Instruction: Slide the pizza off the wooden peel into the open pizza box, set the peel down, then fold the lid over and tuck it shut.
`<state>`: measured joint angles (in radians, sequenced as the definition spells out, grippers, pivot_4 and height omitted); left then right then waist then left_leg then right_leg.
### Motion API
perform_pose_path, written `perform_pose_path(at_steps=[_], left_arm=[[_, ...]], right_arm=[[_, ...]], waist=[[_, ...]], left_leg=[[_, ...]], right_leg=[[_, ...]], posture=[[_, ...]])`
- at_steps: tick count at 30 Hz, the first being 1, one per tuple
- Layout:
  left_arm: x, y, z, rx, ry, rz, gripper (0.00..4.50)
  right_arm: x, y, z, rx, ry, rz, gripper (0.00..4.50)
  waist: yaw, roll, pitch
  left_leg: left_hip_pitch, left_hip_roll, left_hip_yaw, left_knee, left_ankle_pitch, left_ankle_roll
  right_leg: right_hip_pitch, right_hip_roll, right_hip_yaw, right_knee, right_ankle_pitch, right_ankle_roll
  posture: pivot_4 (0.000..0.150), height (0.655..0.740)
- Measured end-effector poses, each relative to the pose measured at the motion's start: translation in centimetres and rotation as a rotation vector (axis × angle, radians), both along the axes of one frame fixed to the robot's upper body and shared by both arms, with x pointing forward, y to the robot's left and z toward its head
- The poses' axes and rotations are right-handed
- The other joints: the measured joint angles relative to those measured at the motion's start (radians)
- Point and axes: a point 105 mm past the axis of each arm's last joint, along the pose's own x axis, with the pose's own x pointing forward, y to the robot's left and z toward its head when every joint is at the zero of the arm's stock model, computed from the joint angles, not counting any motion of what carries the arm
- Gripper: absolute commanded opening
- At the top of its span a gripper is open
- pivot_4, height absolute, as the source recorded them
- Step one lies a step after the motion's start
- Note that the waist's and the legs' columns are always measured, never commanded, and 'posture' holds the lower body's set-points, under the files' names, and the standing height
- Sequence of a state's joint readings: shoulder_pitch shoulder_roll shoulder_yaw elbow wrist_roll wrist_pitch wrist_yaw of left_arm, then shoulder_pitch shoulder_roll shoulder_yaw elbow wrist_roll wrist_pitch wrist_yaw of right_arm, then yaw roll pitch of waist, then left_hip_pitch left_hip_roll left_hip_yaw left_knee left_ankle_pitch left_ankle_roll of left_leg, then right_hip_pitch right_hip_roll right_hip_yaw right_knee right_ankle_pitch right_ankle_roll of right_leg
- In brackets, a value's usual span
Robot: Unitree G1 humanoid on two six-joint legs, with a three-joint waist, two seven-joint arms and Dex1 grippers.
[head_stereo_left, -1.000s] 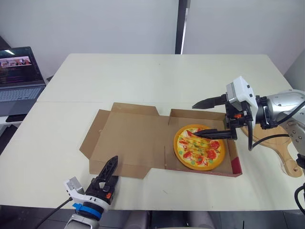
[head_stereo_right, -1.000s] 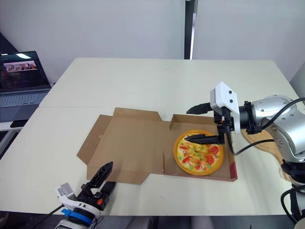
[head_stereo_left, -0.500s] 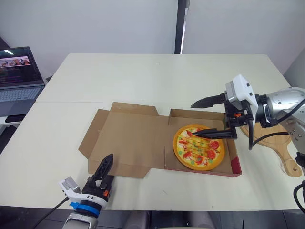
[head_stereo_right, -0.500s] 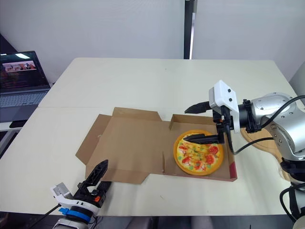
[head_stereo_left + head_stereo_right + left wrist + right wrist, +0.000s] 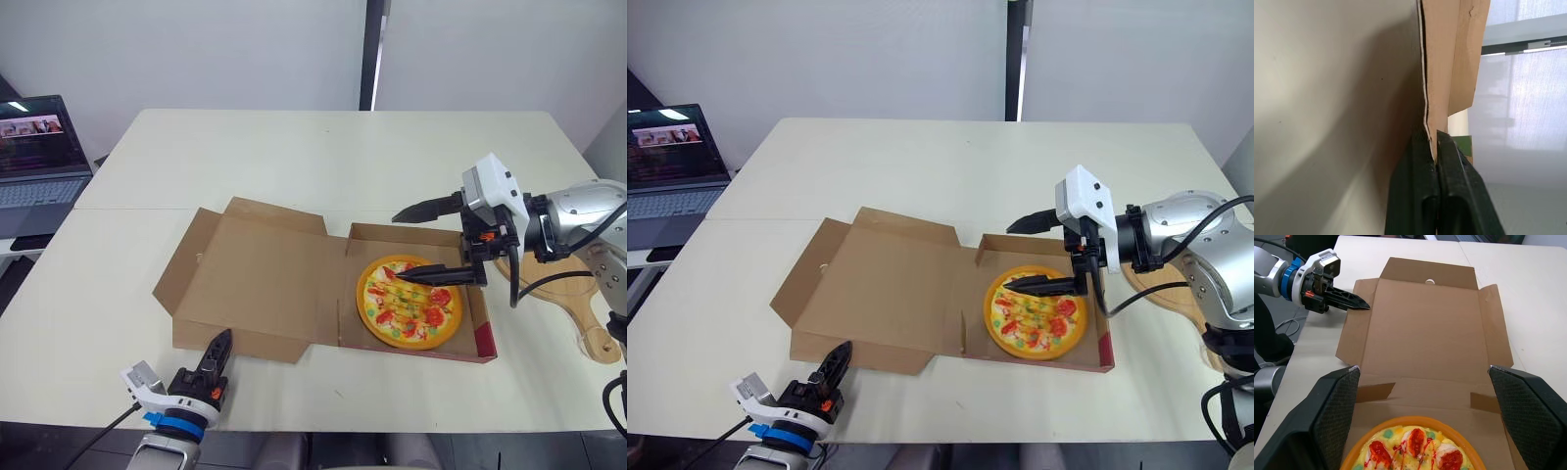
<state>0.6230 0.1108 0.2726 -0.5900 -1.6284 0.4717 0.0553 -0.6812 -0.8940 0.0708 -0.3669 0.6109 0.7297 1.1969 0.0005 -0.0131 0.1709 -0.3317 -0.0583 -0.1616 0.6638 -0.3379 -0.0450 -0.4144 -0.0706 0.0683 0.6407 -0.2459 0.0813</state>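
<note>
The pizza [image 5: 409, 302] lies in the right half of the open cardboard box [image 5: 482, 340]. Over it hovers my right gripper [image 5: 398, 248], open and holding nothing, one finger above the pizza and one above the box's far wall. The lid [image 5: 265, 279] spreads to the left, its near flap turned up. My left gripper [image 5: 219, 343] is at the table's near edge, shut on that flap [image 5: 1442, 73]; the cardboard edge runs in between its fingertips [image 5: 1420, 147]. The wooden peel [image 5: 578, 294] rests on the table at the right, under my right arm.
A laptop [image 5: 39, 157] with a lit screen stands on a separate surface at the far left. The pale table [image 5: 294, 157] stretches bare behind the box. The right wrist view looks across the lid [image 5: 1425, 328] to my left gripper [image 5: 1359, 306].
My left gripper has shut on the lid's near flap. The flap and the lid's near edge have lifted off the table. The right arm has stayed put.
</note>
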Motion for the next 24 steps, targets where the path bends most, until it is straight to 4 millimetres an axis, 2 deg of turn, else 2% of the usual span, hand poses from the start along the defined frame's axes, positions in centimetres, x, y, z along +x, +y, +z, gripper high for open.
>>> perform_pose_path(at_steps=[7,13,17,22,24], left_arm=[[0.2,0.1,0.3,0.071,-0.017,-0.041,0.02],[0.9,0.3,1.6,0.144,-0.072,-0.092,0.02],[1.4,0.2,3.0,0.198,-0.127,-0.133,0.00],[2.3,0.0,4.4,0.246,-0.183,-0.184,0.00],[2.6,-0.1,4.8,0.257,-0.198,-0.197,0.00]], right_arm=[[0.2,0.0,0.0,0.002,-0.012,-0.017,4.50],[2.5,-0.7,0.2,0.026,-0.115,-0.145,4.50],[5.1,-3.1,-0.6,0.007,-0.158,-0.331,3.60],[8.6,-8.9,-1.7,-0.132,-0.264,-0.660,1.85],[9.6,-10.4,-2.2,-0.192,-0.309,-0.746,1.15]], waist=[[0.000,0.000,0.000],[-0.001,-0.001,0.001],[-0.001,-0.001,0.001],[0.000,-0.001,0.001],[0.000,-0.001,0.001]], left_leg=[[0.000,0.000,0.000,0.000,0.000,0.000],[0.000,0.000,0.000,0.000,0.000,-0.001],[0.000,0.000,0.000,0.000,0.000,-0.001],[0.000,0.000,0.000,-0.001,0.000,-0.001],[0.000,0.000,0.001,-0.001,0.001,-0.001]], right_leg=[[0.000,0.000,0.000,0.000,0.000,0.000],[0.000,0.000,0.000,0.000,0.000,0.000],[-0.001,0.000,0.000,0.000,0.000,0.000],[-0.001,0.000,0.000,0.000,0.000,0.000],[-0.001,0.000,0.001,0.000,0.000,0.000]], posture=[[0.150,0.7341],[0.150,0.7341],[0.150,0.7341],[0.150,0.7341],[0.150,0.7341]])
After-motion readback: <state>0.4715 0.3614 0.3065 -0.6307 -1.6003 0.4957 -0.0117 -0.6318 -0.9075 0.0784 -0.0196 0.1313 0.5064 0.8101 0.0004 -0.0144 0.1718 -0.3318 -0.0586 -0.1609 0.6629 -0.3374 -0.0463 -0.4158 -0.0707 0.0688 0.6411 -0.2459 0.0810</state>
